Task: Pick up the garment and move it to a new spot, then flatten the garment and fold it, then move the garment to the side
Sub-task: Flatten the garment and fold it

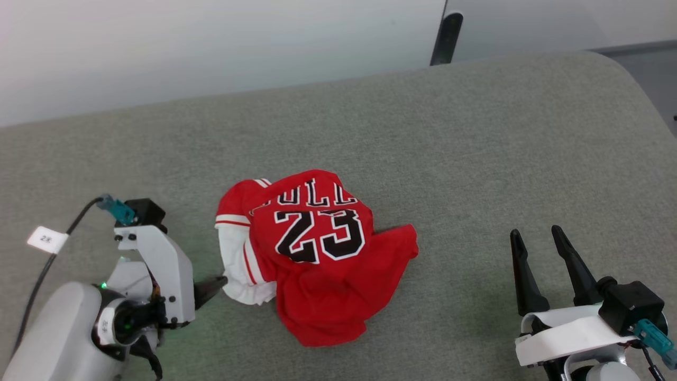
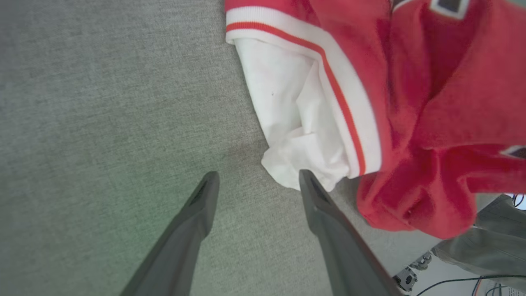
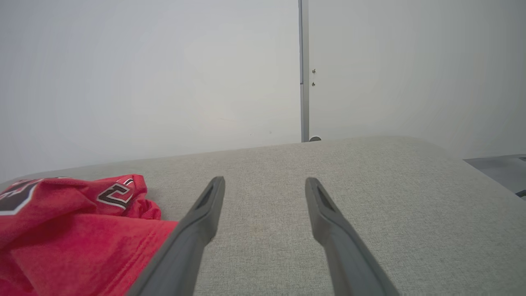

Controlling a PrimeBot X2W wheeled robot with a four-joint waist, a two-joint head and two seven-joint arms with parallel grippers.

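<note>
The garment (image 1: 317, 254) lies crumpled in the middle of the grey table (image 1: 476, 132), a red jersey with "23" and part of its lettering facing up. A white sleeve (image 1: 238, 264) sticks out on its left side. My left gripper (image 1: 214, 286) is low at that sleeve and open. In the left wrist view the left gripper (image 2: 258, 174) has its right fingertip in front of the edge of the white sleeve (image 2: 287, 102), with nothing between the fingers. My right gripper (image 1: 535, 232) stands open and empty to the right of the garment (image 3: 61, 230), apart from it. The right gripper (image 3: 265, 181) points over bare table.
A white wall runs behind the table, with a dark upright post (image 1: 447, 37) at the far edge. The table's right end curves off at the rounded corner (image 1: 634, 90). A black cable with a white tag (image 1: 47, 239) hangs off my left arm.
</note>
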